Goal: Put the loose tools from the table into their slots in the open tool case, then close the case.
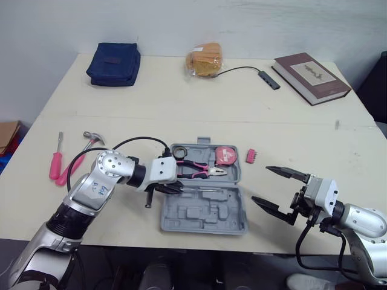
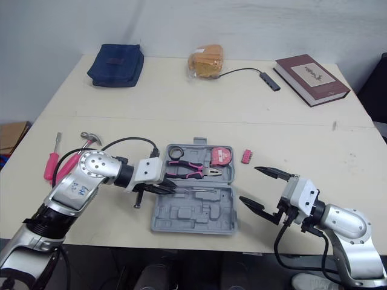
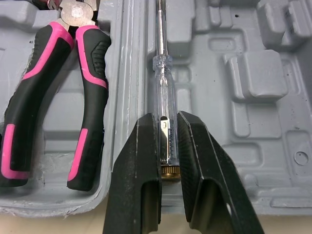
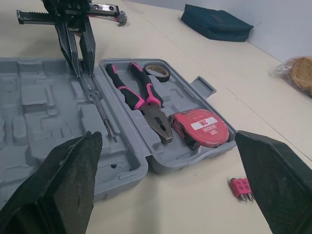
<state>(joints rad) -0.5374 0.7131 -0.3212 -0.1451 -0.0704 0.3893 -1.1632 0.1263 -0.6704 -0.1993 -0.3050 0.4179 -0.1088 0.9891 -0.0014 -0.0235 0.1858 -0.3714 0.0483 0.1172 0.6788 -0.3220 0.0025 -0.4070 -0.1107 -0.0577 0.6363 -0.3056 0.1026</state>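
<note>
Left gripper was pinching the clear tester screwdriver at the open tool case's near half (right by the hinge). Right gripper hung spread wide, just right of the case.

The two head views look forward and down from above the near edge of the table, taking in its whole top. They share almost the same scene, set slightly apart sideways. The left wrist view sits very close over the open tool case, looking along the left gripper — the right wrist view is low and farther back, facing across the case from beside the right gripper. Both wrist views share the pliers and the clear-handled screwdriver.
</note>
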